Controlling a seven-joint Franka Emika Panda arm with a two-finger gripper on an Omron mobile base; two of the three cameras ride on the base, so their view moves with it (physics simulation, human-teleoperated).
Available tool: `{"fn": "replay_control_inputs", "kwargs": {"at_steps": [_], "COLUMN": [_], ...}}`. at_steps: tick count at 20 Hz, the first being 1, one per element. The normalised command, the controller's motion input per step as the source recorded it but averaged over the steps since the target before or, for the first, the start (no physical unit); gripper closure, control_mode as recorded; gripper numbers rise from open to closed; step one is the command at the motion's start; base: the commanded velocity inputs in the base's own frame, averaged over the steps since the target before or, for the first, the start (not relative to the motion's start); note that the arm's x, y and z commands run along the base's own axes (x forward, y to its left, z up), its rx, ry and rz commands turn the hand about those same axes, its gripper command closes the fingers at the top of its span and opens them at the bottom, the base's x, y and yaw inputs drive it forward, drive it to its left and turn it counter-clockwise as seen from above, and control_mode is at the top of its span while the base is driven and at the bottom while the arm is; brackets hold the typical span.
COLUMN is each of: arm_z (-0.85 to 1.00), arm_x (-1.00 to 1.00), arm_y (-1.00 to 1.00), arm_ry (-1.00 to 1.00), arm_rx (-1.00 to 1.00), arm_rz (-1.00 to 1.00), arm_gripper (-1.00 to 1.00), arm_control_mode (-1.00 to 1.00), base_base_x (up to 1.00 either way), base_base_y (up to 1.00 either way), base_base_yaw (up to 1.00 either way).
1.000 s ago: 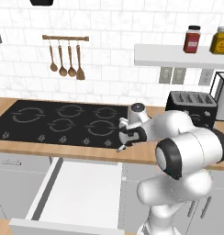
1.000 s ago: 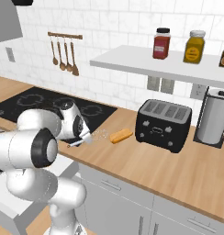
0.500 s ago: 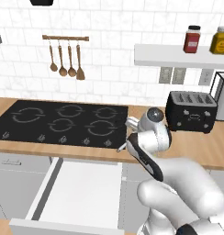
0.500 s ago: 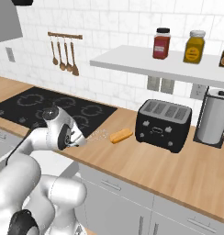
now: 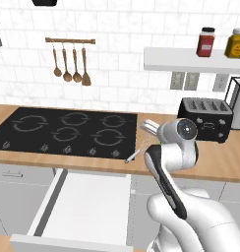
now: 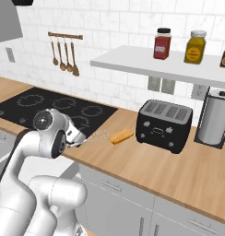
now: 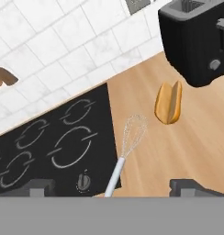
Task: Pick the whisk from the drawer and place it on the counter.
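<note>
The slim silver whisk [image 7: 125, 149] lies on the wood-grain counter [image 7: 196, 142] along the right edge of the black cooktop [image 7: 54, 147], with its wire head pointing toward the wall. It also shows as the whisk [image 5: 134, 156] near the counter's front edge and as the whisk [image 6: 97, 135] by the arm. My gripper [image 7: 116, 186] hovers right over the handle end. It is open, its fingertips [image 7: 40, 186] far apart on either side of the handle. The gripper [image 6: 80, 138] sits at the end of the bent arm. The drawer [image 5: 87, 206] stands pulled out below, its white inside bare.
A bread roll [image 7: 168, 102] lies just beyond the whisk head, and a black toaster [image 7: 196, 41] stands behind it. Wooden spoons [image 5: 70, 66] hang on the wall rail. Jars [image 6: 162, 44] stand on the white shelf, and a steel canister [image 6: 216, 117] is at the far right.
The arm has swung right from over the cooktop to the counter beside it, while the whisk stayed in place. The fingers now stand apart around the whisk's handle.
</note>
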Motion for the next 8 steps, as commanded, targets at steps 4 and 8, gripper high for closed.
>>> {"fn": "replay_control_inputs", "kwargs": {"at_steps": [4,8], "arm_z": [0.07,0.0], "arm_x": [-0.01,0.0], "arm_y": [-0.11,-0.14], "arm_ry": [-0.01,0.0], "arm_rx": [0.07,0.09], "arm_rz": [0.01,0.0], "arm_gripper": [-1.0,-1.0], "arm_control_mode": [-1.0,-1.0], "base_base_x": [0.0,0.0], "base_base_y": [0.0,0.0], "base_base_yaw": [0.0,0.0]}}
